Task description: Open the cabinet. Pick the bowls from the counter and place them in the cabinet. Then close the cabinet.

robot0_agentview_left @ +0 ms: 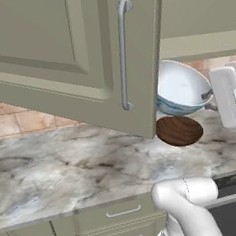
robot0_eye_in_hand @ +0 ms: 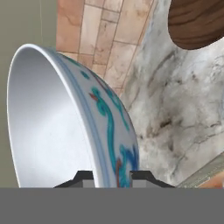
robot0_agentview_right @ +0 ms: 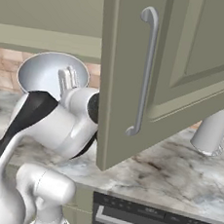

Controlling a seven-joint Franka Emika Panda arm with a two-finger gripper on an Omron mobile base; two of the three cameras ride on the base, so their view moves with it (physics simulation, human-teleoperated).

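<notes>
The olive-green cabinet door (robot0_agentview_left: 60,54) stands swung open, its long silver handle (robot0_agentview_left: 122,54) facing me; a second open door (robot0_agentview_right: 187,68) takes up the right of the right base view. My gripper (robot0_eye_in_hand: 113,177) is shut on the rim of the white bowl (robot0_eye_in_hand: 65,127) with the blue pattern. That white bowl (robot0_agentview_left: 180,87) hangs tilted above the counter (robot0_agentview_left: 69,169), just under the cabinet's bottom edge. In the right base view the bowl (robot0_agentview_right: 44,72) shows behind my gripper (robot0_agentview_right: 67,80). The brown wooden bowl (robot0_agentview_left: 179,130) rests on the counter below it.
A pale grey cylindrical container (robot0_agentview_right: 212,132) stands on the counter behind the right open door. Drawers with short handles (robot0_agentview_left: 122,212) and a dark appliance front (robot0_agentview_right: 146,220) run under the counter edge. Tan tiled backsplash (robot0_eye_in_hand: 100,30) lies behind.
</notes>
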